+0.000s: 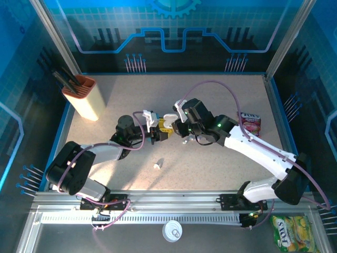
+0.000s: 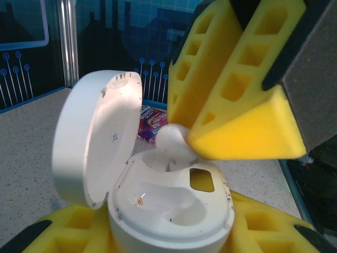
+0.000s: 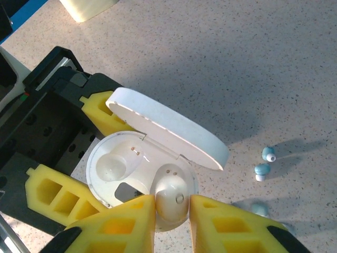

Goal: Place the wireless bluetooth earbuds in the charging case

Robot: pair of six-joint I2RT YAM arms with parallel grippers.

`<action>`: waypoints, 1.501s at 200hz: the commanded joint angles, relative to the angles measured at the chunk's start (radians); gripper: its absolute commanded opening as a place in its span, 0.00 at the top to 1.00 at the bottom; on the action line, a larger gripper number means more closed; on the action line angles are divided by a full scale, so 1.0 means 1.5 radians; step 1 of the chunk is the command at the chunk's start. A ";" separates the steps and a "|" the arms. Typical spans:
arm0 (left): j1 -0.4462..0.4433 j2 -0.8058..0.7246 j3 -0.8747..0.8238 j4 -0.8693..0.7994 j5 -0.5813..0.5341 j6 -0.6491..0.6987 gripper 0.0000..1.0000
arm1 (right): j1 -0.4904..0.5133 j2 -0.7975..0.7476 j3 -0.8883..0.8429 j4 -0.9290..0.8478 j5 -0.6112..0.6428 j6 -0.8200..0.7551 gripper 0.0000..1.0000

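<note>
From above, my left gripper (image 1: 157, 133) and right gripper (image 1: 172, 125) meet mid-table. A loose earbud (image 1: 157, 165) lies nearer my bases.

Left wrist: my left jaws are clamped round the open charging case (image 2: 168, 211), its lid (image 2: 97, 137) tipped back. The held earbud (image 2: 172, 138) hangs at the far well.

Right wrist: my right jaws pinch that earbud by its sides, and it touches its well. It looks light and glossy (apt to squirt out), so I judge a gentle squeeze across its widest part safest. Some small blue buds (image 3: 261, 169) lie well apart on the table.
</note>
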 commanded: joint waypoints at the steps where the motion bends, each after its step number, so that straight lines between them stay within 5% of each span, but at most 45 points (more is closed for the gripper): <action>1: 0.005 -0.016 0.013 0.024 0.020 -0.012 0.62 | -0.008 0.010 0.008 -0.008 -0.021 -0.015 0.74; 24: 0.005 -0.016 0.012 0.024 0.021 -0.011 0.62 | -0.009 -0.010 -0.001 0.009 -0.031 -0.010 0.69; 60: 0.005 -0.022 0.008 0.021 0.018 -0.009 0.62 | -0.025 -0.086 -0.046 0.037 -0.040 0.016 0.45; 97: 0.005 -0.036 0.003 0.004 0.009 0.002 0.62 | -0.093 -0.197 -0.151 0.081 -0.079 0.068 0.37; 137: 0.005 -0.046 -0.002 0.002 0.009 -0.001 0.62 | -0.238 -0.249 -0.272 0.096 -0.109 0.157 0.37; 182: 0.005 -0.052 -0.013 0.012 0.004 -0.004 0.62 | -0.371 -0.174 -0.349 0.115 -0.140 0.228 0.37; 300: 0.005 -0.045 -0.015 0.013 0.005 -0.001 0.62 | -0.426 0.075 -0.373 0.234 -0.149 0.273 0.62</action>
